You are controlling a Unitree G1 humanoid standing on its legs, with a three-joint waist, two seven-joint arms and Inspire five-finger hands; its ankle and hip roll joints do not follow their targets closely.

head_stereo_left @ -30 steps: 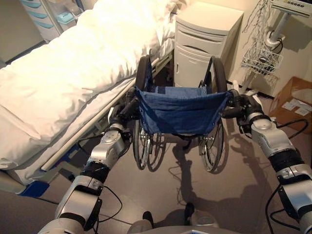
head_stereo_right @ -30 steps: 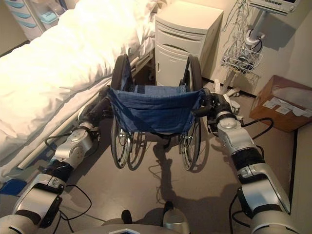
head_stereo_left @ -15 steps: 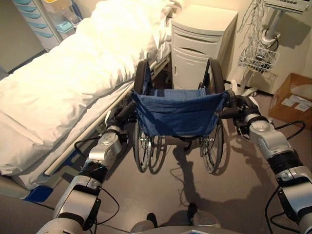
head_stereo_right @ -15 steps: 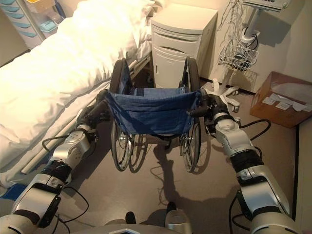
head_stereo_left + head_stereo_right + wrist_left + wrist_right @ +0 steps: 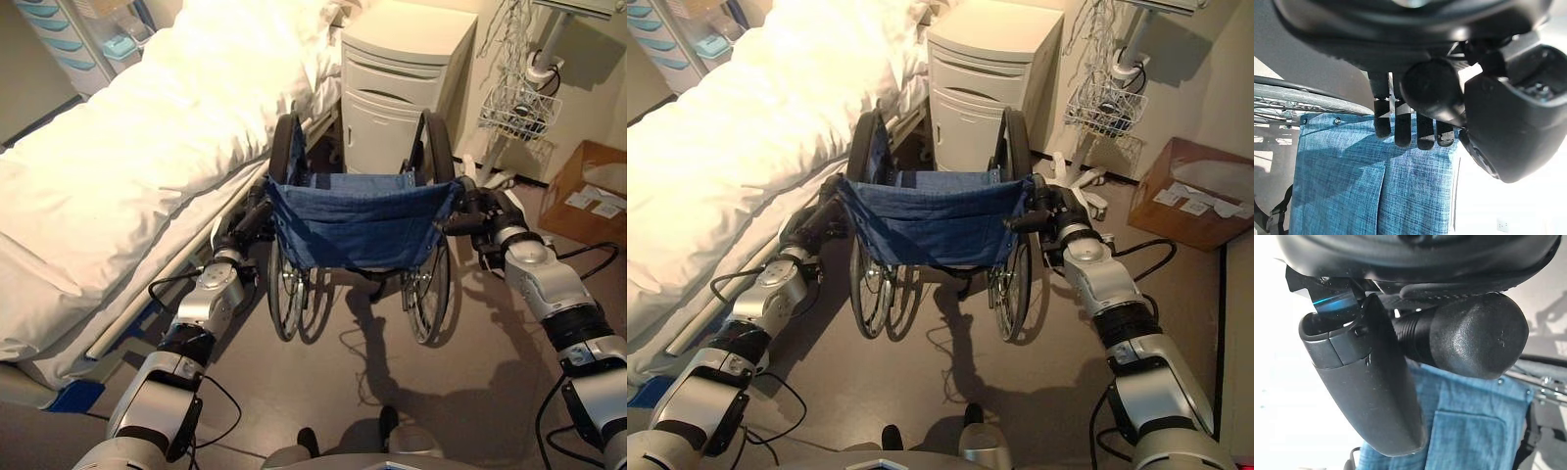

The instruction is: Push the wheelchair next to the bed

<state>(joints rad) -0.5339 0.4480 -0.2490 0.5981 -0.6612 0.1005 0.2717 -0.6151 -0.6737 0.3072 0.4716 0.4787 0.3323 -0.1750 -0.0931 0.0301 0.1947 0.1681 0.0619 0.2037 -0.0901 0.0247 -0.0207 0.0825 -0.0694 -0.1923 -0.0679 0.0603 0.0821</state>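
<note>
Wheelchair (image 5: pixel 362 220), centre frame, advanced toward the cabinet (image 5: pixel 402 83); left hand (image 5: pixel 253 217) and right hand (image 5: pixel 478 209) clamped on its handles; bed (image 5: pixel 127 166) alongside, placement nearly complete.

A: What stands in the way ahead of the wheelchair (image 5: pixel 361 235)?

B: A white bedside cabinet (image 5: pixel 404 83) sits just past its 2 big wheels, close to the front. The bed (image 5: pixel 127 166) runs along the left side, its rail (image 5: pixel 171 269) near the left wheel, with a narrow strip of floor between them.

A: Is there room for the left hand (image 5: pixel 250 217)?

B: Little. It sits on the left push handle, squeezed between the blue backrest and the bed's edge.

A: And on the right?

B: More room. The right hand (image 5: pixel 1050 211) has open floor (image 5: pixel 490 352) beside it. Farther right stand a wheeled stand with a wire basket (image 5: pixel 519 108) and a cardboard box (image 5: pixel 586 194), well apart from the arm.

A: Behind?

B: Bare floor.
</note>
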